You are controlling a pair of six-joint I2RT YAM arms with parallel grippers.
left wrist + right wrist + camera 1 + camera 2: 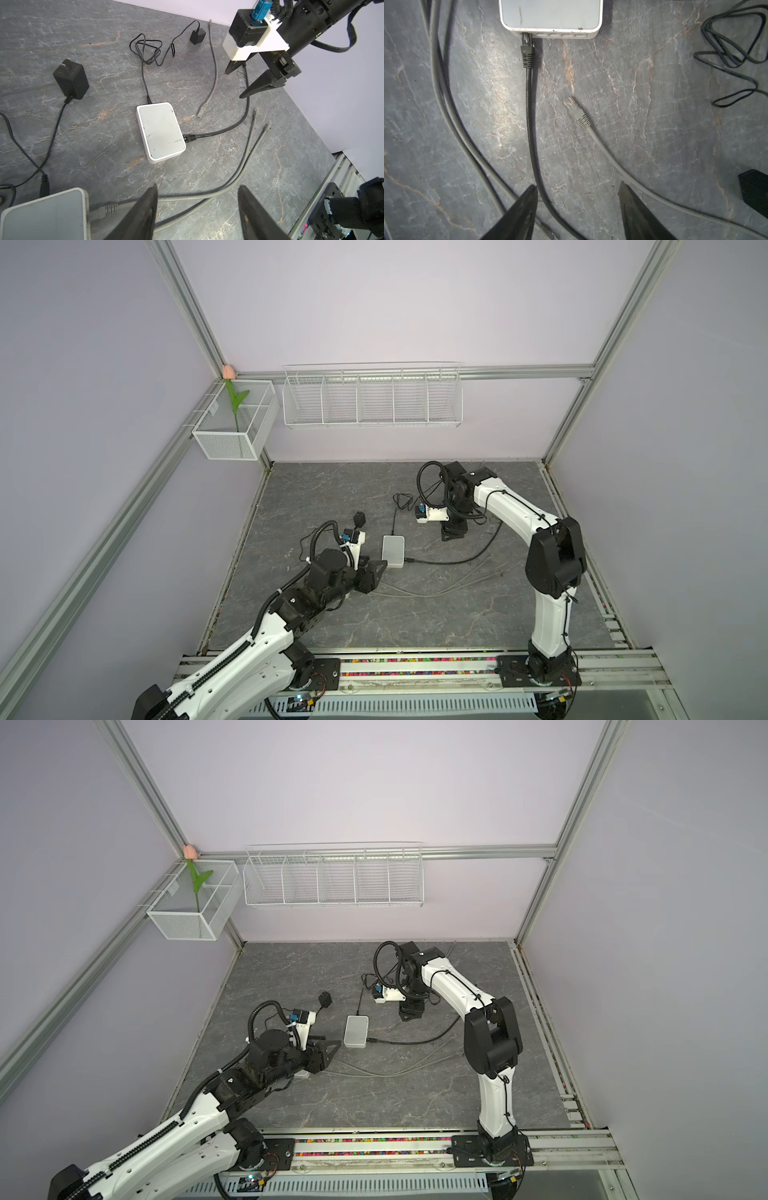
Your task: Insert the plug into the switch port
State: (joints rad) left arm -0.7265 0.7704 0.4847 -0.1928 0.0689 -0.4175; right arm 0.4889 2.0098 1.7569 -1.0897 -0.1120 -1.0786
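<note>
Ahead of the right pincer point(577, 185), whose jaws stand well apart and grip nothing, the grey plug point(576, 113) lies loose on the table point(654, 145), short of the white switch point(550, 18); a black plug point(527, 56) already sits in its end port. The left pincer point(198, 186) is likewise parted and empty.
</note>
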